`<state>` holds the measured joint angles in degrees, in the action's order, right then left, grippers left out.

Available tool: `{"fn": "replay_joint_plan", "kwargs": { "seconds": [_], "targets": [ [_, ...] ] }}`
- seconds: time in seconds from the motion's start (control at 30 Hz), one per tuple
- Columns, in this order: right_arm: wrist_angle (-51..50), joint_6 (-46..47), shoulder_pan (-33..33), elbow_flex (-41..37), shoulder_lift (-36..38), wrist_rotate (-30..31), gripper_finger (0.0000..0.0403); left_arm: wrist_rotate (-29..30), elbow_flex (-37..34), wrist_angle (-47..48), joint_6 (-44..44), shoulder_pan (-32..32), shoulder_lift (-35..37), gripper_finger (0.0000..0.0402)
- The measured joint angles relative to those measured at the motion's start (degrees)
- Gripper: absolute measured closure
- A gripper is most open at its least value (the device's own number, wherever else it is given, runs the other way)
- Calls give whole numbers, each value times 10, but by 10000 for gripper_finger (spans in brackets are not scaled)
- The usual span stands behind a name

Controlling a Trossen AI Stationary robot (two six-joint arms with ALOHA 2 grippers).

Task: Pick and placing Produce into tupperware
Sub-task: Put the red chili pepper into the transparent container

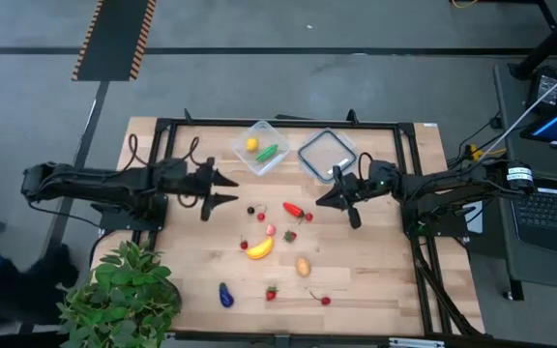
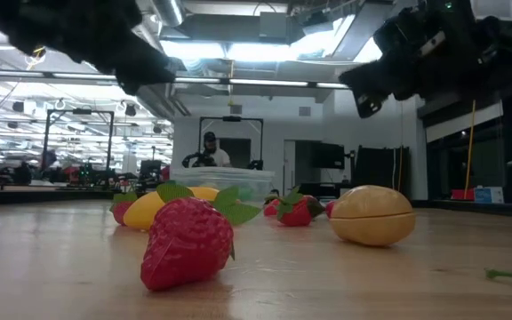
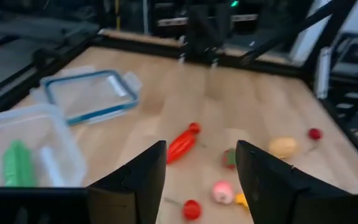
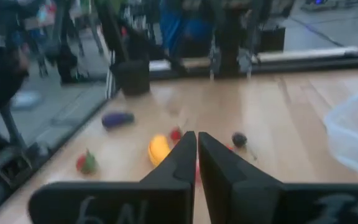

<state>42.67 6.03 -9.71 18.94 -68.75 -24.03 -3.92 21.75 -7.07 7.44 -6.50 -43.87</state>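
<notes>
The clear tupperware (image 1: 262, 147) stands at the far middle of the table with a yellow piece (image 1: 252, 144) and a green piece (image 1: 267, 152) inside. Loose produce lies on the wood: a red chili (image 1: 296, 210), a yellow piece (image 1: 260, 248), a tan piece (image 1: 303, 266), a purple piece (image 1: 225, 295), strawberries and small berries. My left gripper (image 1: 232, 189) hovers open, left of the produce, with nothing between its fingers (image 3: 135, 180). My right gripper (image 1: 320, 200) hovers shut, right of the chili, near the lid; it too is empty (image 4: 196, 155).
The flat lid (image 1: 327, 155) with a blue rim lies right of the tupperware. A potted green plant (image 1: 124, 295) stands at the table's near left corner. A dark frame (image 1: 278, 124) runs along the table's edges. A person shows far off in the room (image 2: 210, 149).
</notes>
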Motion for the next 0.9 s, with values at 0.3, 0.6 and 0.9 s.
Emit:
{"fn": "replay_joint_plan", "kwargs": {
  "seconds": [0.3, 0.6, 0.9],
  "targets": [
    [-159, -58, 56, 118, 0, 45, 382, 76, -57, -25, -5, 110, 79, 217],
    [-467, -8, 124, 266, -3, 177, 382, 173, -98, -24, -18, 210, 120, 217],
    [-488, 27, 191, 316, -64, 245, 356, 200, -99, 15, -34, 276, 156, 217]
  ]
}}
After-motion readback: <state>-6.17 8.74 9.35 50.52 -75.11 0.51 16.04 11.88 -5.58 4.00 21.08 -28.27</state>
